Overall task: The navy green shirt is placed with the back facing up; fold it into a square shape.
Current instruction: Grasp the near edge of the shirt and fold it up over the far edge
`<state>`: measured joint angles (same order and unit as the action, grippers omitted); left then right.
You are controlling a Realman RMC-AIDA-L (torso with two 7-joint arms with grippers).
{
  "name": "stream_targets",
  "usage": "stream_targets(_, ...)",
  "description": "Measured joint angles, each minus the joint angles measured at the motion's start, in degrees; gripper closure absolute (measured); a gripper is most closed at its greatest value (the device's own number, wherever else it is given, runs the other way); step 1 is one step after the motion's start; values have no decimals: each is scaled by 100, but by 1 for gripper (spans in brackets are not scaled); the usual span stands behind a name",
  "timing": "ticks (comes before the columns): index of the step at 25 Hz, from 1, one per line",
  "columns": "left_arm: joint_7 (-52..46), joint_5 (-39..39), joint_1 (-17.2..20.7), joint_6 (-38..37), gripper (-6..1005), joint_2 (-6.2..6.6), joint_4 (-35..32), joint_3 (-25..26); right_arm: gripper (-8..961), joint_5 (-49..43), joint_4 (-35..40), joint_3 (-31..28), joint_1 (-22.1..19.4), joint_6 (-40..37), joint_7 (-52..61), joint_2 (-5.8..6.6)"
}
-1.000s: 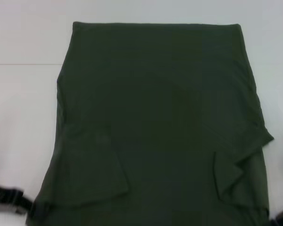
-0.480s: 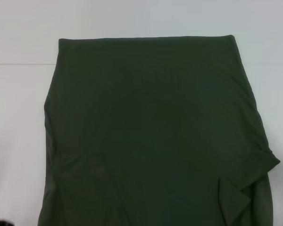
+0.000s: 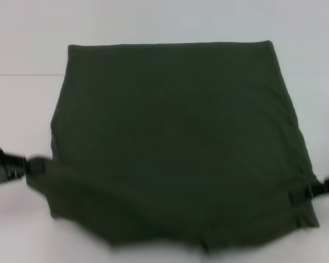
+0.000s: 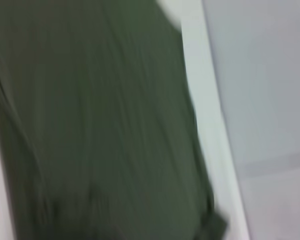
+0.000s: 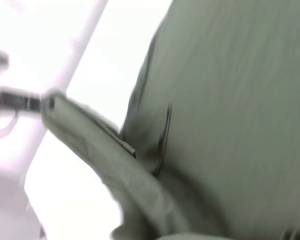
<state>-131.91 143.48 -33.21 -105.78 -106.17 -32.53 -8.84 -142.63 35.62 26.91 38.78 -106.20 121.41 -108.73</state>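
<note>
White tabletop (image 3: pixel 22 33) is carrying the navy green shirt (image 3: pixel 175 137), lying flat. At its near left corner the left gripper (image 3: pixel 35 166), and at its near right corner the right gripper (image 3: pixel 302 193), are each pinching fabric, seemingly lifting the near edge to fold it.

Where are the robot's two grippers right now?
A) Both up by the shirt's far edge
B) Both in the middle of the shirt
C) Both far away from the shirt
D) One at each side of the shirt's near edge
D: the left gripper and the right gripper sit at opposite near corners of the navy green shirt, gripping the fabric.
</note>
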Motion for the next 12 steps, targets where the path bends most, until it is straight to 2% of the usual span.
stream_targets(4, 31, -361, 93, 506, 961, -60, 140, 332, 896, 427, -10, -254, -79, 530, 43, 16)
stream_targets(6, 120, -767, 172, 896, 961, -175, 256, 373, 895, 603, -12, -295, -123, 795, 28, -23)
stream_targets(12, 406, -1417, 240, 1656, 961, -563, 313, 380, 895, 1288, -22, -310, -340, 1821, -229, -270)
